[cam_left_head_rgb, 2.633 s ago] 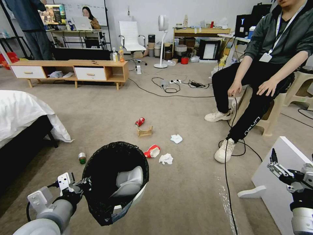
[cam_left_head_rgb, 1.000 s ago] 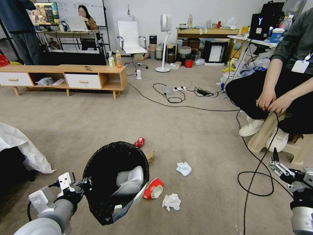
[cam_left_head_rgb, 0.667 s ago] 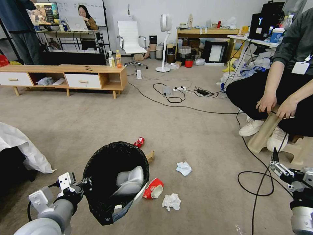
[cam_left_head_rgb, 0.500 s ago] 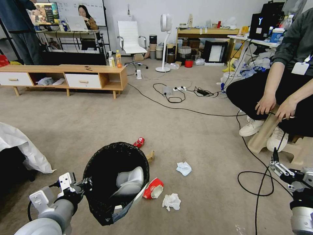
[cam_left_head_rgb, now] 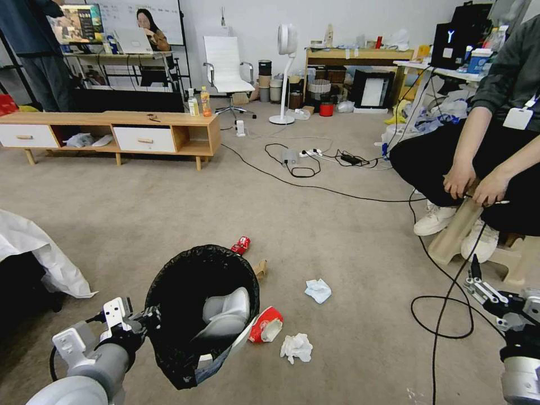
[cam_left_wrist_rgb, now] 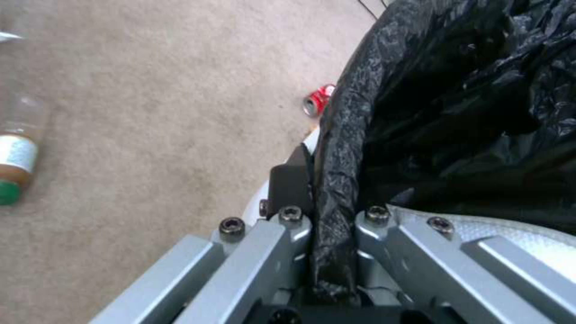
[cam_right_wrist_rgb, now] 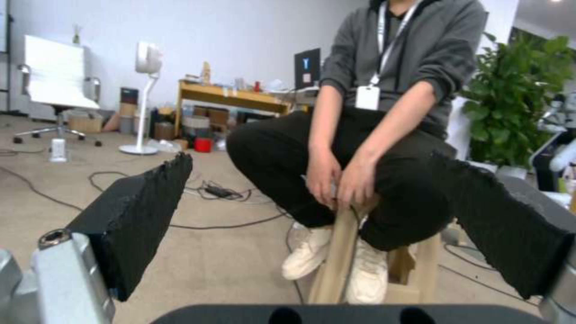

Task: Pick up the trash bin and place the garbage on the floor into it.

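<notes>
Trash bin (cam_left_head_rgb: 199, 315) held lower left of frame, rim clamped in left tool (cam_left_wrist_rgb: 333, 225). Right tool (cam_right_wrist_rgb: 324, 225) parked lower right, pads apart. Crushed red can (cam_left_head_rgb: 241, 245), wrapper (cam_left_head_rgb: 266, 331), tissues (cam_left_head_rgb: 296, 346) scattered on carpet floor (cam_left_head_rgb: 337, 236) beside bin.

The left claw (cam_left_head_rgb: 147, 320) grips the near rim of the small round white plastic trash bin (cam_left_head_rgb: 201, 315), lined with crinkled black bag and held above the beige-grey carpet floor (cam_left_head_rgb: 169, 202). A pale piece lies inside the bin. Just beside its right wall lies a red-and-white wrapper (cam_left_head_rgb: 265, 331), and near that a crumpled white tissue (cam_left_head_rgb: 296, 347); a second tissue (cam_left_head_rgb: 318, 290) lies farther out. Beyond the bin's far rim are a crushed red soda can (cam_left_head_rgb: 241, 244) and a brown paper piece (cam_left_head_rgb: 260, 269). The right claw (cam_left_head_rgb: 485, 289) hangs at the right edge, well apart from the litter.
</notes>
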You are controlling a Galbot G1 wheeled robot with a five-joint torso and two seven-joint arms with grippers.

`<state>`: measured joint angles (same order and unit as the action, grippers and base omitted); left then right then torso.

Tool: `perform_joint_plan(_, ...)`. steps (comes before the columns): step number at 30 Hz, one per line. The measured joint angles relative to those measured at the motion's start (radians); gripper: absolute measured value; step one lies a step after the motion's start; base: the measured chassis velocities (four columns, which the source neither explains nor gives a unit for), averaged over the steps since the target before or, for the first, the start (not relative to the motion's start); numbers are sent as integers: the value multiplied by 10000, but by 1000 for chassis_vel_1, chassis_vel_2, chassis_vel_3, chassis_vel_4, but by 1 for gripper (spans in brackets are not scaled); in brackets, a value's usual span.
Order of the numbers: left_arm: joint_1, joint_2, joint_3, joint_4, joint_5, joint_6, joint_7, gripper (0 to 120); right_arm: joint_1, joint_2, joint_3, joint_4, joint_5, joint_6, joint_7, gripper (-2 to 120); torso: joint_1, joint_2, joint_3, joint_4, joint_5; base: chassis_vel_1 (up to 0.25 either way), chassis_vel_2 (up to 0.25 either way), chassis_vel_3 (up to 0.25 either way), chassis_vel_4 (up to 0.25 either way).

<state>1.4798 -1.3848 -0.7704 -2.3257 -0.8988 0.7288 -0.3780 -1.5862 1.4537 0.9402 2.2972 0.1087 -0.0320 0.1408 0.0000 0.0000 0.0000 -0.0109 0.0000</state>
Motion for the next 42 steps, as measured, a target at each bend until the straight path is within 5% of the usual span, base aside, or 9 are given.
perform_joint_plan(42,-90,-87,32,-86,400,-330,346,3,-29,-56,-196,-76,-95,71,-191,100,0,0,0,-7,0,31,30,29,27)
